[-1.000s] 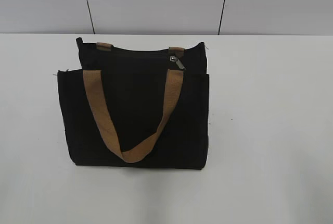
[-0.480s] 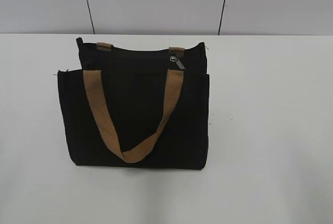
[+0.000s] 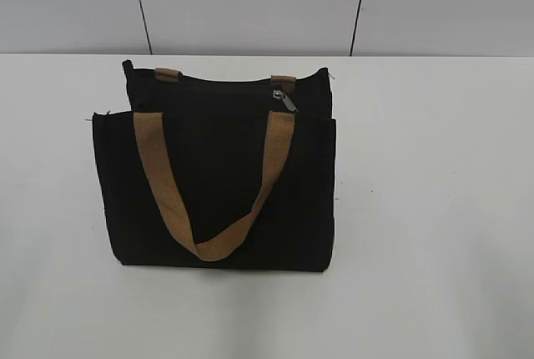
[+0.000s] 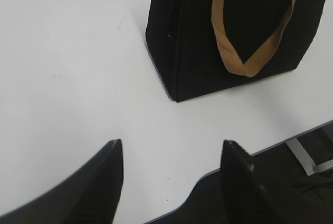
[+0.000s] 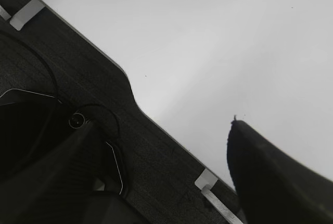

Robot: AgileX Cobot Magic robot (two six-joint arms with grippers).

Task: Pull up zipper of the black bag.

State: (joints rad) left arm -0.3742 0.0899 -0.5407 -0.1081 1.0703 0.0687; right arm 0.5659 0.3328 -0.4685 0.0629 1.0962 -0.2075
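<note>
White table [image 3: 434,209] and grey wall look unchanged from a second ago. Left gripper [image 4: 169,153] hangs spread and empty, near the black bag [image 3: 217,184]. Its zipper [image 3: 286,100] sits top right. Right gripper [image 5: 156,146] seems parted at the table edge, well apart.

We find no readable text, label, brand, number or sign anywhere: none on the black bag [image 3: 217,184], its tan handles [image 3: 213,184] or the table [image 3: 434,209].
</note>
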